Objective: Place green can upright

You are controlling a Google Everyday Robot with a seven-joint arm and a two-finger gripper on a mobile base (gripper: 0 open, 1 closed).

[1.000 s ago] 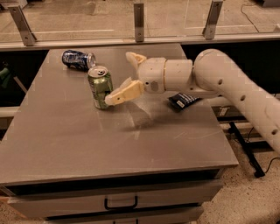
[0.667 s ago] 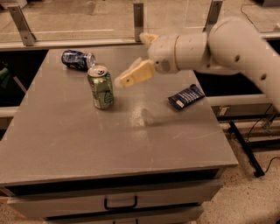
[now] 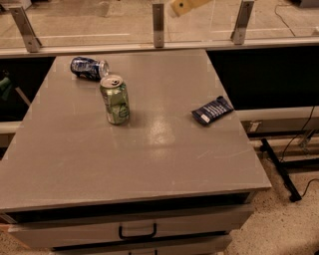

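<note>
The green can [image 3: 114, 99] stands upright on the grey table [image 3: 149, 164], left of the middle, silver top with pull tab facing up. My gripper [image 3: 185, 6] shows only as a pale yellowish tip at the top edge of the camera view, high above the table's far edge and well away from the can. It holds nothing that I can see.
A dark blue can [image 3: 88, 67] lies on its side just behind the green can. A dark blue snack packet [image 3: 212, 110] lies near the table's right edge. A glass railing with metal posts [image 3: 158, 24] runs behind the table. A drawer with a handle [image 3: 137, 233] is below the front edge.
The arm has pulled away from the green can, rising up and back until it is almost out of view. The can stays upright in the same spot.
</note>
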